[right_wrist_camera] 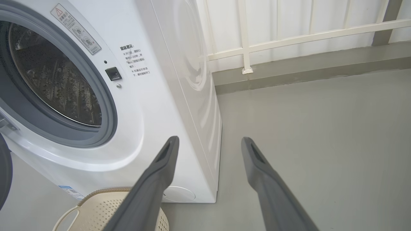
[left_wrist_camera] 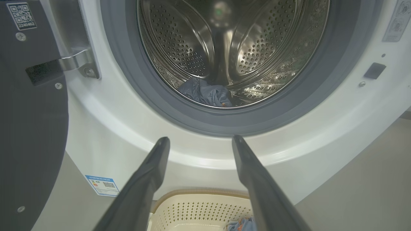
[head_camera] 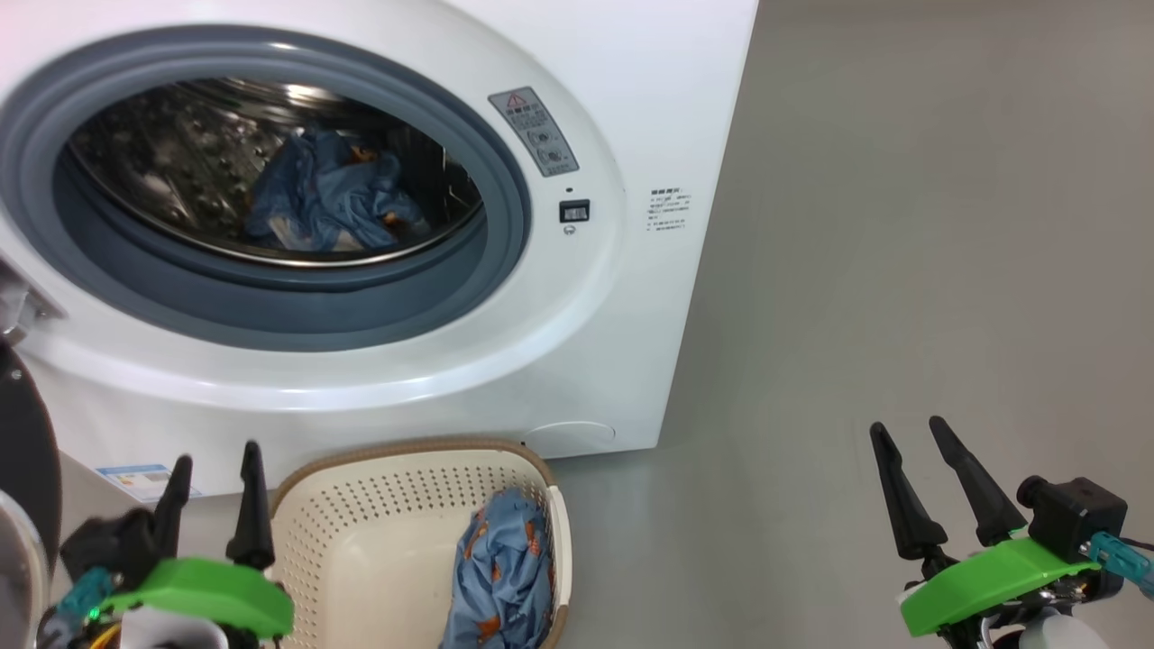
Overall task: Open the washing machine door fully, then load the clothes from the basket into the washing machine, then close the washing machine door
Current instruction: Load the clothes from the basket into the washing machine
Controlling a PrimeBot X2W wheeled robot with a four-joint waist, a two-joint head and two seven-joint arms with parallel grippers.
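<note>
Floor [head_camera: 902,225] grey, smooth (white railing [right_wrist_camera: 244,38] behind) | both jaws spread wide, holding nothing

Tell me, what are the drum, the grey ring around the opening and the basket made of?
Drum: likely stainless steel, mirror-bright, punched with holes. Grey ring: probably rubber, matte, softly folded lip. Basket: looks like moulded plastic, cream, matte, perforated, with a brown woven-look rim.

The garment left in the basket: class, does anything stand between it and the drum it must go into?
Nothing visible does. The garment lies in the basket below the open drum; the washing machine door is swung aside at left, and the other garment sits well inside the drum.
</note>
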